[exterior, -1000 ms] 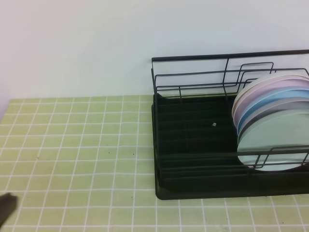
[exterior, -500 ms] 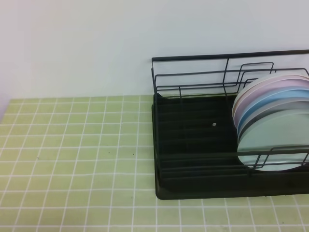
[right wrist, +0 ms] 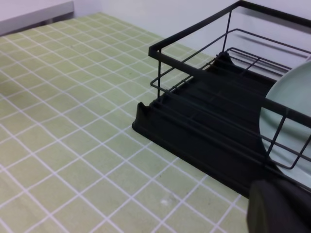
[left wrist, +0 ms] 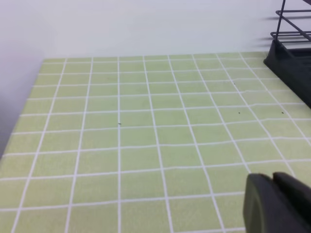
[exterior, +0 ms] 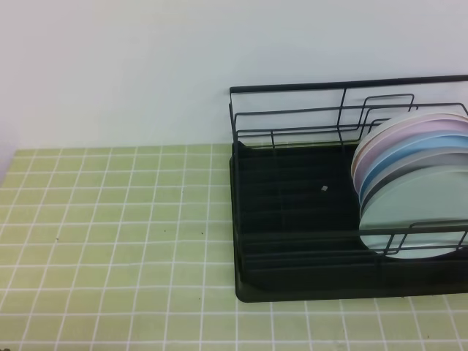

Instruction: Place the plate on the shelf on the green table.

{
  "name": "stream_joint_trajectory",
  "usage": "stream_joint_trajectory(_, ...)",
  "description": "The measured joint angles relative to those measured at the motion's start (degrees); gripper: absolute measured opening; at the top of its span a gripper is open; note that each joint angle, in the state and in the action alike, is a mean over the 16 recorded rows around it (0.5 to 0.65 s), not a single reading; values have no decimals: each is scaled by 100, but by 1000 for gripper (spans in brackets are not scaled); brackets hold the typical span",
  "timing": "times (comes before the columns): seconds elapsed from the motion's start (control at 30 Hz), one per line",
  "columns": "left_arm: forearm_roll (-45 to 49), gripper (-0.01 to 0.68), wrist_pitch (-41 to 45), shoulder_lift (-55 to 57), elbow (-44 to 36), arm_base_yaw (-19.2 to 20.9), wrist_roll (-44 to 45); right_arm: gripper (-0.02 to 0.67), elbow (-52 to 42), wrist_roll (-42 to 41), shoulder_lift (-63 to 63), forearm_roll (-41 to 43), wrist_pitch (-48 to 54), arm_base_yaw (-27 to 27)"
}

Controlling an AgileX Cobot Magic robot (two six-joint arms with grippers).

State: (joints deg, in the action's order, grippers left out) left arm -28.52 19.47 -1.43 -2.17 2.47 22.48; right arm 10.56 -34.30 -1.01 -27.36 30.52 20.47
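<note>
The largest surface is the green table (exterior: 110, 219), a flat top of small light yellow-green square tiles with white grout lines, seen bare over its left half in the exterior high view. It is backed by a plain pale wall (exterior: 110, 73).

On the right part of the table stands the shelf (exterior: 292, 219), a large black wire dish rack with a black slatted tray base and upright wire dividers. A small pale speck (exterior: 324, 189) is seen on its tray base. At the right end of the rack, several round plates are held upright on edge, one behind another. The frontmost is the plate (exterior: 413, 216), a plain pale mint-green round dinner plate with a shallow raised rim; it is lodged behind the front wire rail, its face turned to the camera. Directly behind it a greyish-white plate (exterior: 409, 170) is visible as a narrow edge, then a brighter blue plate (exterior: 417, 151), then a pale pink plate (exterior: 398, 135).

The left gripper (left wrist: 274, 204) appears only in its own wrist view as a dark shape low at the right, above bare tiles; its jaws are closed with nothing between them. The right gripper (right wrist: 279, 206) is a dark mass at the lower right of its wrist view, near the front corner of the rack; it is likewise closed and empty.
</note>
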Motion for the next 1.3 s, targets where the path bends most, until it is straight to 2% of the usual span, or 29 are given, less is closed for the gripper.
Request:
stream_joint_trajectory(0.23, -1, 0, -11, 0, 0, 0, -25, -2, -1, -1, 2, 42, -3, 0)
stream_joint_trajectory(0.47, -1, 0, -16, -1, 0, 0, -43, -2, -131, 85, 47, 594, -246, -140)
stream_joint_trajectory(0.77, -1, 0, -18, -8, 0, 0, -39, -2, -760, 677, 123, 1330, -1122, -1102)
stream_joint_trajectory(1.0, -1, 0, -18, -11, 0, 0, -33, -2, -1145, 1121, 136, 1391, -1329, -1955)
stream_joint_trajectory(1.3, -1, 0, -18, -11, 0, 0, -31, -2, -1175, 1274, 136, 1329, -1052, -2274)
